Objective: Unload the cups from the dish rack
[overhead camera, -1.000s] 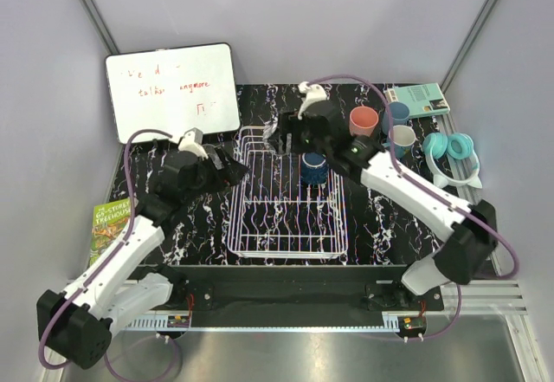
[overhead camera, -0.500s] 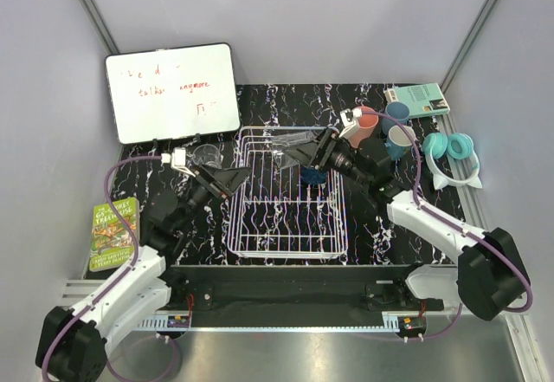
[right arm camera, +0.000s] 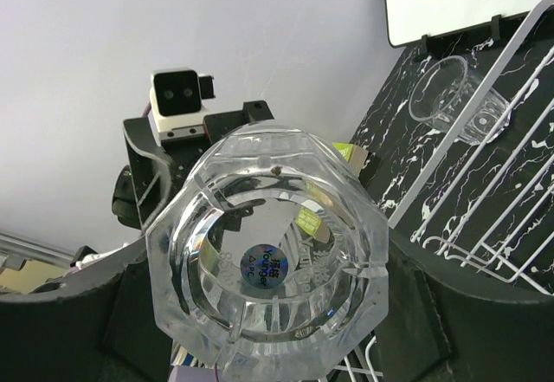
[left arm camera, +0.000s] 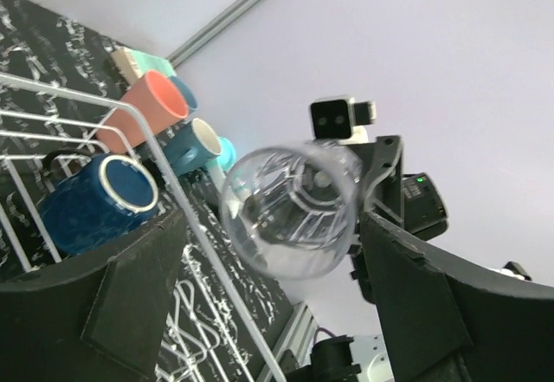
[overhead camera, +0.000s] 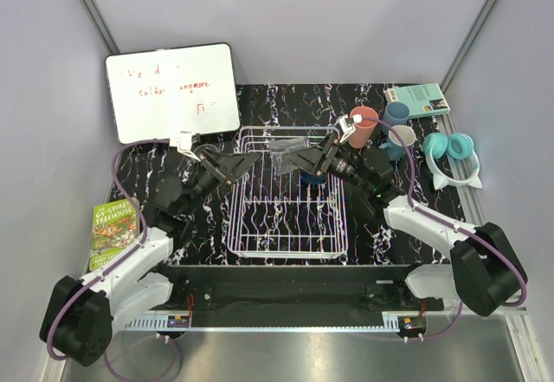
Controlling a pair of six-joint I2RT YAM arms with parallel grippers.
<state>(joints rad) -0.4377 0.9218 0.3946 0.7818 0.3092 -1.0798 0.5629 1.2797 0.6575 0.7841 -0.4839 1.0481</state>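
My right tool point(overhead camera: 299, 151) is clamped on a clear glass point(overhead camera: 280, 151), one finger on each side of its wall. It holds the glass on its side in the air above the far end of the dish rack point(overhead camera: 290, 254). On my right wrist feed the thick base of the glass faces the lens. On the left wrist feed I look straight into its open mouth.

My left tool point(overhead camera: 241, 165) is spread wide with nothing between its fingers. It hangs over the rack's left edge and points at that glass. From overhead the two are near each other, but I cannot tell whether they touch.

One dark navy mug point(left arm camera: 91, 204) is in the rack at its far right part, just below my right tool, with its base turned toward the left wrist camera. The second clear glass point(right arm camera: 446, 96) sits on the bench point(overhead camera: 363, 243) just outside the rack's left side, near the whiteboard point(overhead camera: 173, 92).

To the right of the rack, the salmon tumbler point(overhead camera: 363, 120) stands upright on the bench. A light blue mug point(overhead camera: 396, 112) stands just beyond it and a second light blue mug point(overhead camera: 400, 139) just beside it. The teal headphones point(overhead camera: 450, 150) lie further right, at the bench's edge.
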